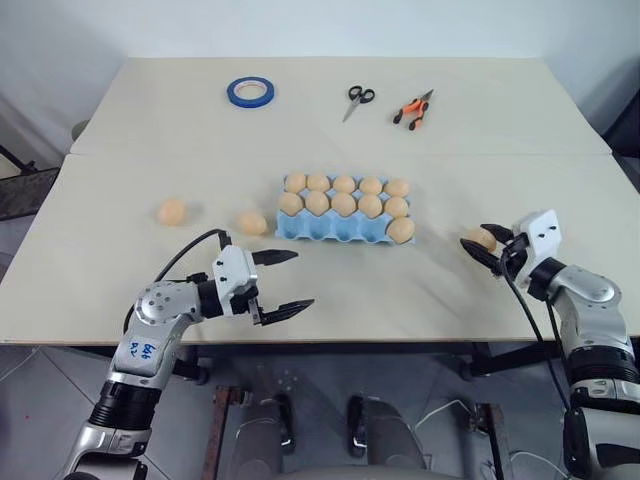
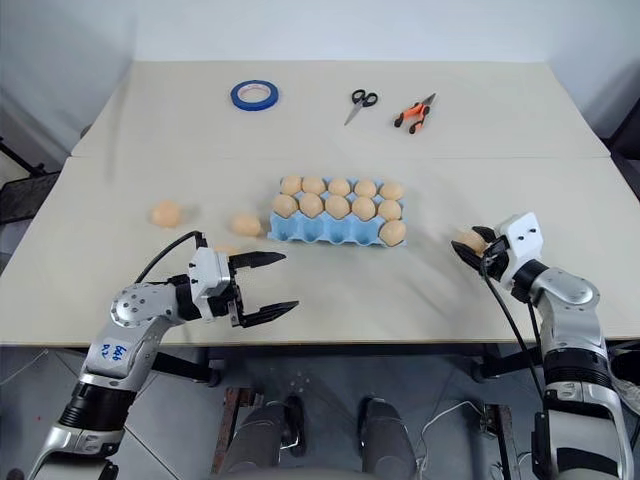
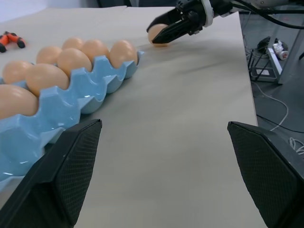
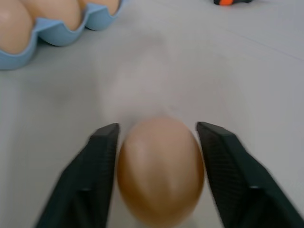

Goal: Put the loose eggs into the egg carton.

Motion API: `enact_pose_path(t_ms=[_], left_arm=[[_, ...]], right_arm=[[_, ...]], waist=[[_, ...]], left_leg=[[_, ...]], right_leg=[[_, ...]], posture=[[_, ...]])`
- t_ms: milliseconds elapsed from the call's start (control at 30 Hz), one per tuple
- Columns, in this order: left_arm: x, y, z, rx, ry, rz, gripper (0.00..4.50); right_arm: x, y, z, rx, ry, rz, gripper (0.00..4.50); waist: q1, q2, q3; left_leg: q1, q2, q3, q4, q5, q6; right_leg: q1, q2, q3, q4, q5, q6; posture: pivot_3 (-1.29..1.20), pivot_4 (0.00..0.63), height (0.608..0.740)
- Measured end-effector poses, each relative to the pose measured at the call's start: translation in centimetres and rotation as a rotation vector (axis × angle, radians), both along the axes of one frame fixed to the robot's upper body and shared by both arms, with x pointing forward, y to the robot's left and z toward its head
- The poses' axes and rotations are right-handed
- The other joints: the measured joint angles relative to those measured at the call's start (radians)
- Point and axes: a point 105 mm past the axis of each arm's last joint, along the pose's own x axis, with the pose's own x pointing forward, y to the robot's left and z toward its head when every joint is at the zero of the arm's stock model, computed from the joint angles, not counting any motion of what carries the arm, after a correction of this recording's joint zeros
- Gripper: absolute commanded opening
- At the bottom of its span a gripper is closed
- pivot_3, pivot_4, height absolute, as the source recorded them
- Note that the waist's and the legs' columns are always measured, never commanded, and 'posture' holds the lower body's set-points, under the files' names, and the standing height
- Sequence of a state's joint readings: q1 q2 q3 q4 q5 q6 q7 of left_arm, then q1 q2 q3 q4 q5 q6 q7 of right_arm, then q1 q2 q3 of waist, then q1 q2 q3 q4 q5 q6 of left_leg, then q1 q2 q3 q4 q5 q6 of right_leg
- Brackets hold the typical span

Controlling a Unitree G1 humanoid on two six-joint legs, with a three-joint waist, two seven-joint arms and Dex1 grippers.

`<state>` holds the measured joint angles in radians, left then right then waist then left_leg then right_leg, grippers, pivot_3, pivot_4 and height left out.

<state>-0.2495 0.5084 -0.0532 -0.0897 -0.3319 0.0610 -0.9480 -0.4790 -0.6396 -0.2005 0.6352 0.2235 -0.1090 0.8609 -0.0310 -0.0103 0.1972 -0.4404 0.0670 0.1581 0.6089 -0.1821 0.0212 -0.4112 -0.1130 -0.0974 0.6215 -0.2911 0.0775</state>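
Observation:
The light blue egg carton (image 1: 322,231) lies mid-table. Its two far rows are full of tan eggs, and one more egg (image 1: 400,230) sits in the right end cup of the near row. Three loose eggs (image 1: 172,211) (image 1: 251,223) rest on the table left of the carton. To the carton's right, my right gripper (image 1: 478,241) is shut on a fourth loose egg (image 4: 160,171), which rests on the table with a finger against each side. My left gripper (image 1: 304,280) hangs open and empty near the front edge, below the carton's left end.
At the far side of the table lie a blue tape roll (image 1: 251,92), scissors (image 1: 358,99) and orange-handled pliers (image 1: 413,110). A seam crosses the table behind the carton. The table's front edge runs just below my left gripper.

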Motion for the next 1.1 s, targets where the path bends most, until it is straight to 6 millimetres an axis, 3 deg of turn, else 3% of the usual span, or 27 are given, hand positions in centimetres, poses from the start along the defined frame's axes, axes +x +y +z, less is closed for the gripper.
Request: enact_pose_path(t_ms=[33, 200, 467, 533, 633, 767, 900, 933, 1100], left_arm=[[0.0, 0.0, 0.0, -0.001, -0.004, 0.004, 4.5], [0.0, 0.7, 0.1, -0.008, -0.014, 0.049, 4.5], [0.4, 3.1, 0.2, -0.014, -0.023, 0.164, 4.5], [0.5, 3.6, 0.3, -0.018, -0.025, 0.185, 4.5], [0.4, 4.2, 0.1, -0.012, -0.018, 0.208, 4.5], [0.2, 4.5, -0.2, -0.007, -0.011, 0.227, 4.5], [0.0, 4.8, 0.3, -0.009, -0.033, 0.25, 4.5], [0.0, 5.0, 0.4, -0.009, -0.036, 0.259, 4.5], [-0.5, 6.7, 0.3, -0.008, -0.028, 0.342, 4.5]], right_arm=[[0.0, 0.1, 0.0, 0.0, -0.001, 0.005, 1.68], [-0.1, 2.3, 1.7, -0.013, -0.044, 0.104, 1.68], [0.0, 12.9, 7.8, 0.085, -0.176, 0.39, 1.68], [0.5, 14.5, 8.2, 0.085, -0.179, 0.392, 1.68], [1.0, 16.1, 7.1, 0.081, -0.141, 0.394, 1.68], [1.6, 16.5, 4.9, 0.081, -0.071, 0.386, 2.91], [1.6, 16.4, 4.5, 0.078, -0.061, 0.389, 4.32], [1.5, 16.5, 4.5, 0.081, -0.06, 0.4, 4.49], [-1.0, 16.4, 4.9, 0.093, -0.074, 0.536, 4.49]], waist=[[0.0, 0.0, 0.0], [-0.002, 0.0, 0.0], [-0.011, 0.0, 0.0], [-0.008, 0.0, 0.0], [0.002, 0.0, 0.0], [0.003, 0.0, 0.0], [-0.001, 0.0, 0.0], [-0.003, 0.0, 0.0], [-0.004, 0.0, 0.0]], left_leg=[[0.0, 0.0, 0.0, 0.0, 0.0, 0.0], [0.0, 0.001, 0.0, 0.0, 0.0, 0.0], [-0.001, 0.003, 0.001, -0.001, 0.0, -0.001], [-0.001, 0.003, 0.001, -0.002, 0.0, -0.001], [-0.002, 0.001, 0.001, -0.006, 0.0, -0.001], [-0.004, -0.001, 0.004, -0.011, 0.0, 0.0], [-0.004, 0.0, 0.006, -0.011, 0.0, -0.001], [-0.003, 0.0, 0.006, -0.011, 0.0, -0.001], [-0.002, 0.001, 0.006, -0.011, 0.0, -0.001]], right_leg=[[0.0, 0.0, 0.0, 0.0, 0.0, 0.0], [0.0, 0.0, 0.001, 0.0, 0.0, 0.0], [-0.003, 0.001, 0.001, 0.002, 0.0, -0.002], [-0.003, 0.0, 0.001, 0.0, 0.0, -0.002], [-0.004, -0.001, 0.001, -0.002, 0.0, -0.002], [-0.008, -0.002, 0.002, -0.004, 0.0, -0.001], [-0.009, -0.001, 0.003, -0.003, 0.0, -0.001], [-0.009, 0.0, 0.003, -0.002, 0.0, -0.001], [-0.009, 0.0, 0.004, -0.001, 0.0, -0.001]], posture=[[0.0, 0.15, 0.74], [0.0, 0.15, 0.74], [0.0, 0.15, 0.74], [0.0, 0.15, 0.74], [0.0, 0.15, 0.74], [0.0, 0.15, 0.74], [0.0, 0.15, 0.74], [0.0, 0.15, 0.74], [0.0, 0.15, 0.74]])
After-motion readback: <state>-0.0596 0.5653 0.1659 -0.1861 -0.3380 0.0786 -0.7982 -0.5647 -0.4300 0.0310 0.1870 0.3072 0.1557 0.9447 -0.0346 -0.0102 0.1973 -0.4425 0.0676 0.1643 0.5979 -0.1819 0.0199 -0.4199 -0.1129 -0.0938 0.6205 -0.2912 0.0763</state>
